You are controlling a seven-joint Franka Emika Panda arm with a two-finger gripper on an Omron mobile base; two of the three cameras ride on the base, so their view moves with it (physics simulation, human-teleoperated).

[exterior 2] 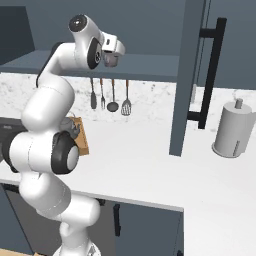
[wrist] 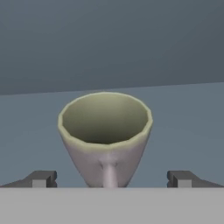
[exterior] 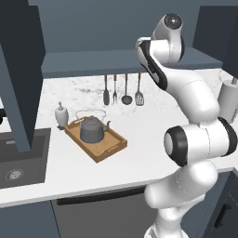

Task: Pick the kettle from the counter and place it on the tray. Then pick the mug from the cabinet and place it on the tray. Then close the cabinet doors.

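Observation:
The grey-beige mug (wrist: 105,131) with a greenish inside stands upright on the shelf of the dark blue cabinet (exterior: 93,62), its handle turned toward the hand. My gripper (wrist: 112,178) is open, one fingertip (wrist: 41,178) on each side of the mug's base, apart from it. The arm reaches up into the cabinet (exterior 2: 145,65). On the white counter (exterior: 139,162) the dark grey kettle (exterior: 91,130) sits upright on the wooden tray (exterior: 111,148). The arm hides most of the tray (exterior 2: 82,137) in the right base view.
Both cabinet doors stand open: one at the left (exterior: 21,83), one at the right (exterior 2: 192,75) with a black bar handle (exterior 2: 210,75). A soap dispenser (exterior: 60,115), hanging utensils (exterior: 125,90), a pale grey cylinder (exterior 2: 232,130) and a sink (exterior: 18,162) are nearby.

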